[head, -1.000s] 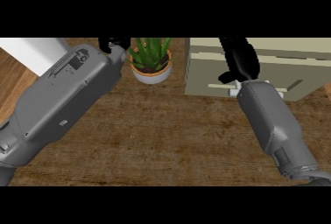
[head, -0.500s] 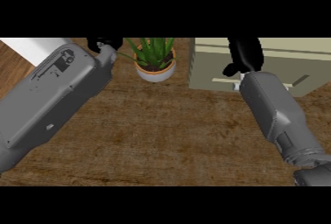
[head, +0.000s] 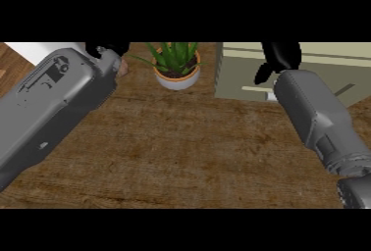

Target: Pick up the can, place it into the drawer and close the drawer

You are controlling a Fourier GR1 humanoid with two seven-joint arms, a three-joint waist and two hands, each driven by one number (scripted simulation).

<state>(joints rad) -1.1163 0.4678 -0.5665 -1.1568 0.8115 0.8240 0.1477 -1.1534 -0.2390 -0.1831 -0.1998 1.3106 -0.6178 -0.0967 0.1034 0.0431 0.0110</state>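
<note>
No can shows in the head view. A beige drawer unit (head: 326, 66) stands at the upper right of the wooden counter, with a pale handle (head: 259, 90) on its front. My right hand (head: 281, 55) hovers over the unit's left part, cut off by the view's top edge. My left hand (head: 107, 49) shows only as a black patch at the top left, mostly hidden behind its large grey forearm (head: 54, 105). Whether either hand holds anything is hidden.
A small white pot with a green spiky plant (head: 176, 73) stands between the two arms, just left of the drawer unit. A white block (head: 29, 50) sits at the far top left. Brown wood counter (head: 188, 147) fills the middle.
The right forearm has moved up and to the right in the view, and the left one has shifted left. The left forearm looks larger and closer, and the right hand has slid up over the drawer unit.
</note>
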